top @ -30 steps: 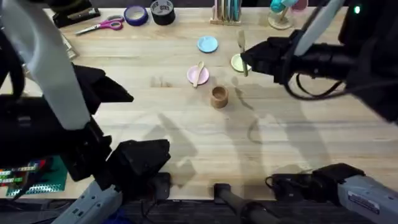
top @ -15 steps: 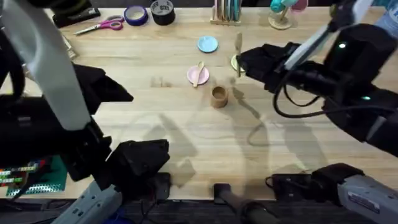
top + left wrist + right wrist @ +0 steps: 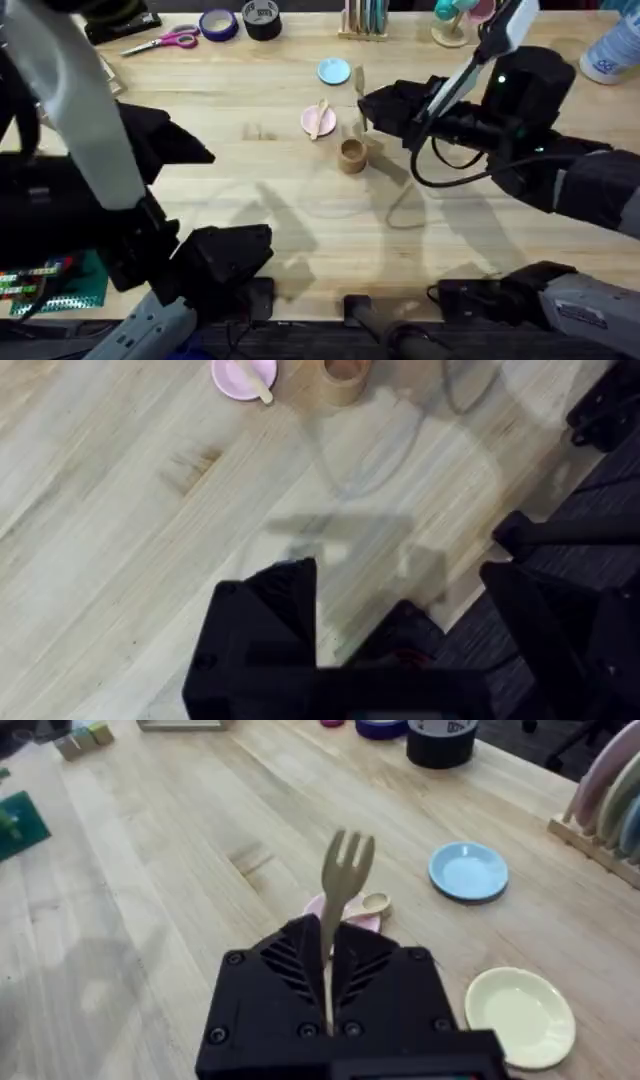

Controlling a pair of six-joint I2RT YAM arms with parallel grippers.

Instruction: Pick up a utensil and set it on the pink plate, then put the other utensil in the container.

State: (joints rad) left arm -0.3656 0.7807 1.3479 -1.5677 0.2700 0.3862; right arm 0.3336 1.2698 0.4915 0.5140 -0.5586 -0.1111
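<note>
On the counter (image 3: 250, 200), the right gripper (image 3: 328, 955) clenches the wooden fork (image 3: 340, 890) upright just above the brown cup (image 3: 352, 155), beside the pink plate (image 3: 310, 122) bearing the spoon (image 3: 320, 113), while the left gripper (image 3: 400, 610) hangs released.

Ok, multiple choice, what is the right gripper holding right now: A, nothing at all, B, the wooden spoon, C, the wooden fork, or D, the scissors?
C: in the right wrist view the right gripper is shut on the fork, tines up, while the spoon lies on the pink plate.
</note>
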